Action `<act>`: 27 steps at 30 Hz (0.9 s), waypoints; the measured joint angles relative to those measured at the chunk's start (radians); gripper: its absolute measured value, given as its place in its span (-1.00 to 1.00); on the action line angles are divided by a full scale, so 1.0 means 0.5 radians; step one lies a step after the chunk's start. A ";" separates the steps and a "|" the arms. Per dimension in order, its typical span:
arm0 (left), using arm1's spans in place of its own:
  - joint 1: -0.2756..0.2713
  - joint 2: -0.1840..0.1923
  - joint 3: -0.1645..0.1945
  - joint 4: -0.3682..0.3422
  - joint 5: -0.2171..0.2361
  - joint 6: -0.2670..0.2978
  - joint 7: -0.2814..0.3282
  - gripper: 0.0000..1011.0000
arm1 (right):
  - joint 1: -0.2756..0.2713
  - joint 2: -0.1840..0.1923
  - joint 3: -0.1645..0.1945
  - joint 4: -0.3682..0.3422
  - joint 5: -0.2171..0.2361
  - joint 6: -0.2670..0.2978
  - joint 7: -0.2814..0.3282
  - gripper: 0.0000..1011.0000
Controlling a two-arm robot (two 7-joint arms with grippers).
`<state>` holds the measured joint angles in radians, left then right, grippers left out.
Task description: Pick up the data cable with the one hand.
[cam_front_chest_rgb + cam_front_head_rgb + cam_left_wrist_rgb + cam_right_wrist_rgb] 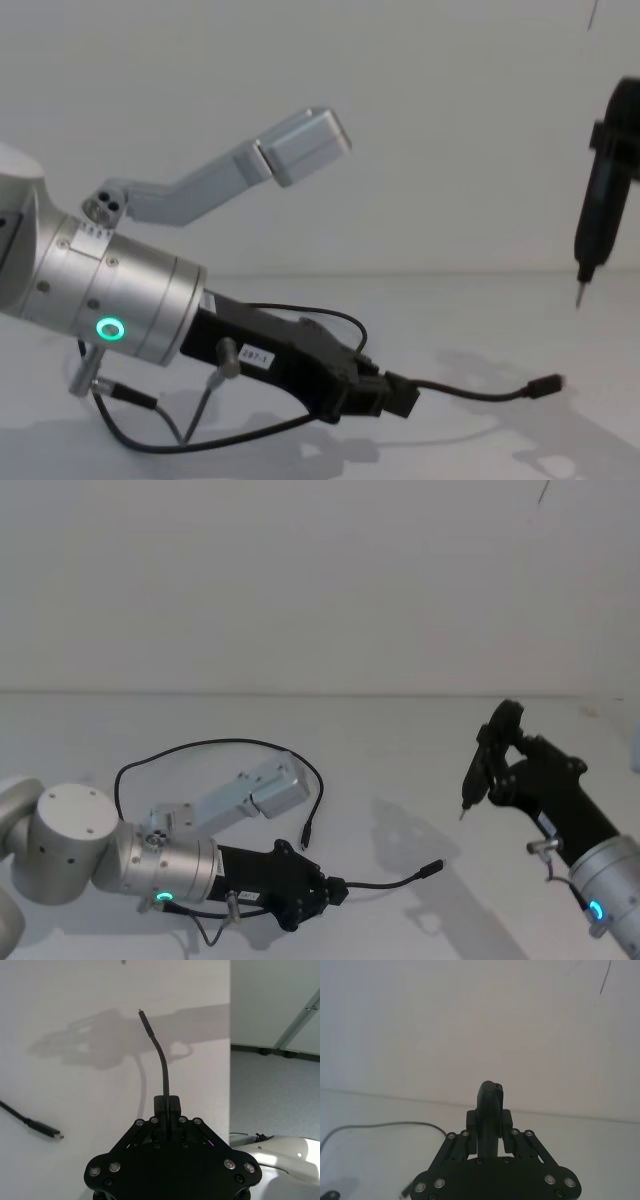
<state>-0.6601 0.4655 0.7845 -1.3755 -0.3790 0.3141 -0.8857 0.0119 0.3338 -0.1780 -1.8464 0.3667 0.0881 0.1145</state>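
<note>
Here: blocky left end effector (pixel 337 889) clamps thin data cable (pixel 395 883); right end effector (pixel 490 1094) clenched.

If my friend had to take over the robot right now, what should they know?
Grippers: the left gripper, black and blocky on a fat silver cylinder, sits low over the white table, shut on the long thin black data cable near one end. The right gripper, slim, dark and upright, is raised on the right, shut, holding a black pen-like tool.
Cable: the near plug sticks out past the jaws and seems to hover. The rest loops on the table behind the left arm, and the far plug lies flat.
Done: cable gripped.
Left: probably raise the left arm until the loop comes off the table.
</note>
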 joint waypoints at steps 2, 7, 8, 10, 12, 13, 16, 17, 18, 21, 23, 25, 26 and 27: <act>-0.011 0.008 0.004 -0.007 0.000 -0.019 -0.022 -0.91 | 0.016 -0.003 0.019 -0.026 0.042 0.032 0.017 -0.45; -0.037 0.033 0.012 -0.033 -0.003 -0.072 -0.078 -0.91 | 0.057 -0.007 0.056 -0.071 0.147 0.132 0.046 -0.45; -0.042 0.039 0.013 -0.039 -0.005 -0.083 -0.089 -0.91 | 0.063 -0.007 0.061 -0.076 0.160 0.147 0.048 -0.45; -0.047 0.043 0.015 -0.044 -0.006 -0.091 -0.097 -0.91 | 0.075 -0.007 0.070 -0.084 0.183 0.175 0.053 -0.45; -0.053 0.050 0.016 -0.050 -0.009 -0.105 -0.110 -0.91 | 0.094 -0.001 0.084 -0.095 0.215 0.219 0.059 -0.45; -0.055 0.052 0.017 -0.052 -0.010 -0.110 -0.115 -0.91 | 0.097 0.001 0.086 -0.099 0.223 0.231 0.060 -0.45; -0.061 0.058 0.018 -0.059 -0.012 -0.122 -0.127 -0.91 | 0.113 0.020 0.098 -0.113 0.252 0.286 0.066 -0.45; -0.061 0.058 0.018 -0.059 -0.012 -0.122 -0.127 -0.91 | 0.117 0.028 0.102 -0.119 0.257 0.297 0.068 -0.45; -0.065 0.062 0.019 -0.062 -0.014 -0.130 -0.136 -0.91 | 0.120 0.040 0.106 -0.126 0.268 0.326 0.071 -0.45; -0.070 0.066 0.019 -0.067 -0.017 -0.138 -0.144 -0.91 | 0.120 0.075 0.115 -0.146 0.284 0.379 0.079 -0.45; -0.072 0.068 0.020 -0.069 -0.018 -0.142 -0.147 -0.91 | 0.116 0.094 0.119 -0.156 0.293 0.404 0.085 -0.45; -0.073 0.070 0.020 -0.071 -0.019 -0.146 -0.152 -0.91 | 0.105 0.121 0.125 -0.172 0.305 0.437 0.095 -0.45; -0.074 0.071 0.021 -0.072 -0.019 -0.148 -0.153 -0.91 | 0.099 0.133 0.127 -0.179 0.311 0.450 0.102 -0.45; -0.075 0.071 0.021 -0.073 -0.019 -0.149 -0.154 -0.91 | 0.092 0.146 0.129 -0.185 0.314 0.460 0.107 -0.45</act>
<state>-0.6977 0.5011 0.7949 -1.4119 -0.3887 0.2396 -0.9626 0.0580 0.4067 -0.1136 -1.9388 0.5238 0.3179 0.1677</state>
